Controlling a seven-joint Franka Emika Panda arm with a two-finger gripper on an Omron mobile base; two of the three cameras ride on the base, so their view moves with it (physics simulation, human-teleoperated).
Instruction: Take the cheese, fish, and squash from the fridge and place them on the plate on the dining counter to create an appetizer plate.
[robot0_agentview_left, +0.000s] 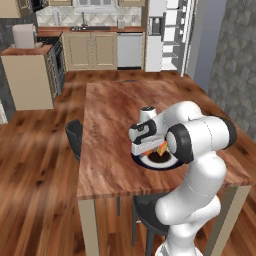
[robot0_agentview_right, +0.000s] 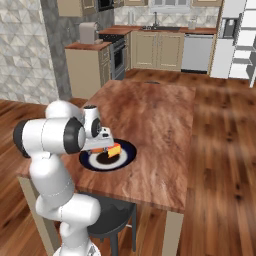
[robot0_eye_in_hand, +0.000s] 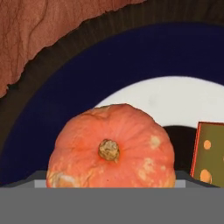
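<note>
At the near end of the long reddish-brown wood-grain dining counter (robot0_agentview_left: 115, 125), close to its front edge, I've got the white arm folded low, elbow up, wrist bent down so the two-finger gripper (robot0_agentview_left: 148, 149) points at the round plate with the dark navy rim, white ring and dark centre (robot0_agentview_right: 129, 152). From the right base camera the hand sits right over the plate's left half.

Hand camera: the small round orange-brown squash (robot0_eye_in_hand: 111, 151) sits dead centre at the bottom, stem facing me, over the boundary between the navy rim (robot0_eye_in_hand: 65, 92) and the white ring. Its lower part is cut off at the view's bottom, so I can't tell whether the jaws are clamped on it or spread, or whether it's resting on the plate.

The yellow-orange triangular cheese wedge with the reddish edge (robot0_eye_in_hand: 209, 153) is on the plate just beside the squash, a dark patch between them. In the base views the cheese (robot0_agentview_right: 114, 149) peeks out next to the hand.

The tall pale fridge (robot0_agentview_left: 170, 35) is at the far end of the room, with white shelves showing.
</note>
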